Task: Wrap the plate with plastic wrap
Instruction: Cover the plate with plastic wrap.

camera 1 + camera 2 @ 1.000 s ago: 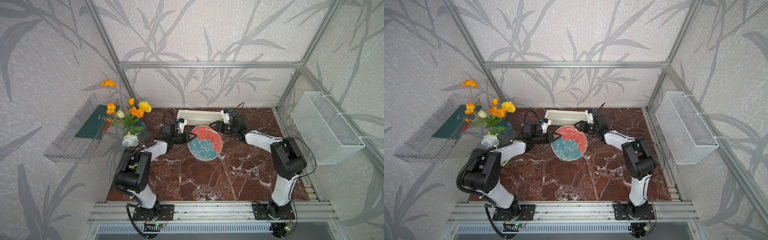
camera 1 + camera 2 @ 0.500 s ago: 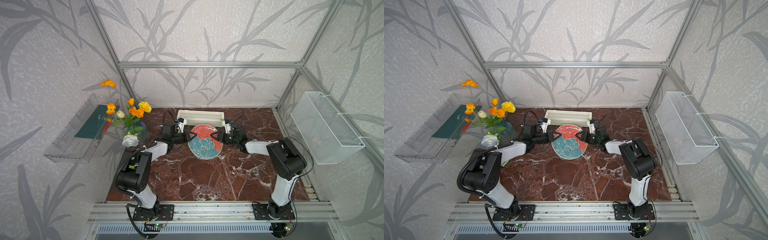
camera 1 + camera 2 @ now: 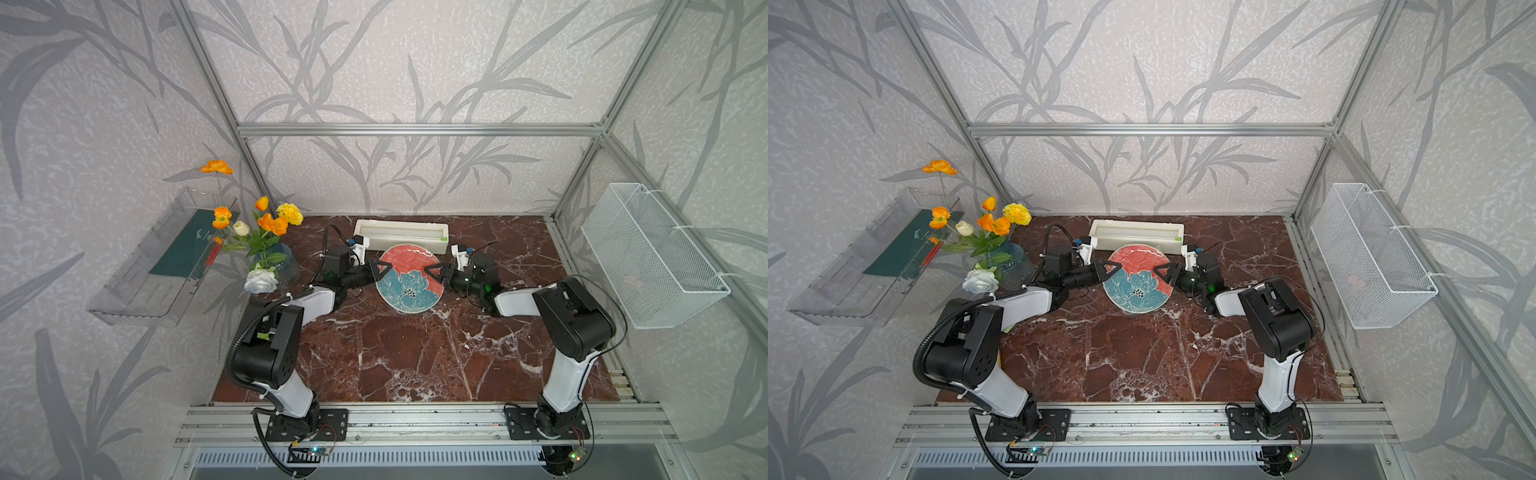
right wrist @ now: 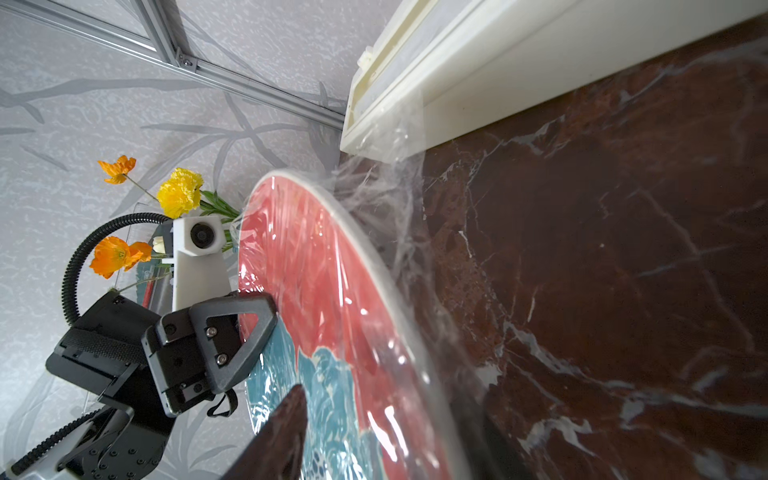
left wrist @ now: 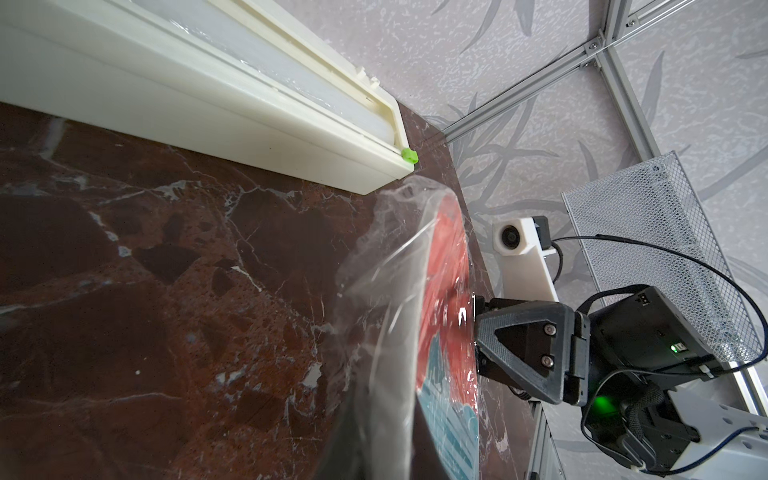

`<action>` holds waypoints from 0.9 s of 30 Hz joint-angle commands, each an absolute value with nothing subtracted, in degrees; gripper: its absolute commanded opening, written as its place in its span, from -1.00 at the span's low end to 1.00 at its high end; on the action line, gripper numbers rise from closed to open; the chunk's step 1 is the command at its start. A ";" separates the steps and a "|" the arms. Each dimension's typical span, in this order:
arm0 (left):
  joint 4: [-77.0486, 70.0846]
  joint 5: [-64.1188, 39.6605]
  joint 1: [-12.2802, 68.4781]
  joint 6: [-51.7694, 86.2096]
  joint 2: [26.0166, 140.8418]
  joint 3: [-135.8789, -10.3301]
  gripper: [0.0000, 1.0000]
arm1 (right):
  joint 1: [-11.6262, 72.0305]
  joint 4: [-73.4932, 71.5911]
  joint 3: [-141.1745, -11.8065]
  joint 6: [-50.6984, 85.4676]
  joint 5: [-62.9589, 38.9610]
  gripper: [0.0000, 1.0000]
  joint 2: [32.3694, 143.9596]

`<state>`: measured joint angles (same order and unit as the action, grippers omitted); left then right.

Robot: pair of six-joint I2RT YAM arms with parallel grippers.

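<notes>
Item: plate (image 3: pixel 409 276), tilted, held up above the surface, just before the dispenser box (image 3: pixel 401 232). Plastic wrap (image 4: pixel 374 195) covers its face (loose edges bunch behind, hard to trace). Left fingers (image 4: pixel 259 332) pinch the left rim. Right fingers (image 5: pixel 519 313) straddle the right rim; they do not grip it.

No legible text, label, brand, number or sign in any view; faint pale marks on the dark green sheet (image 3: pixel 183 253) inside the clear wall shelf (image 3: pixel 133 291) too small to read
</notes>
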<state>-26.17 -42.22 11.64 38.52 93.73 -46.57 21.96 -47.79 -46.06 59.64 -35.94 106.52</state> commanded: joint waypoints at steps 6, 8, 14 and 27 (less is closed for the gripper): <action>-31.29 -45.01 11.78 40.61 90.73 -48.50 -1.00 | 18.97 -39.49 -47.16 53.73 -36.71 0.26 99.66; -31.29 -45.13 11.78 40.95 90.70 -48.59 -1.00 | 19.39 -36.62 -48.67 52.38 -36.31 0.26 99.71; -31.03 -45.12 11.78 41.42 90.18 -48.79 -1.00 | 21.12 -33.90 -51.71 50.94 -35.60 0.26 102.18; -29.61 -45.53 11.78 41.02 89.77 -49.22 -1.00 | 22.94 -25.43 -52.72 44.10 -30.37 0.25 100.36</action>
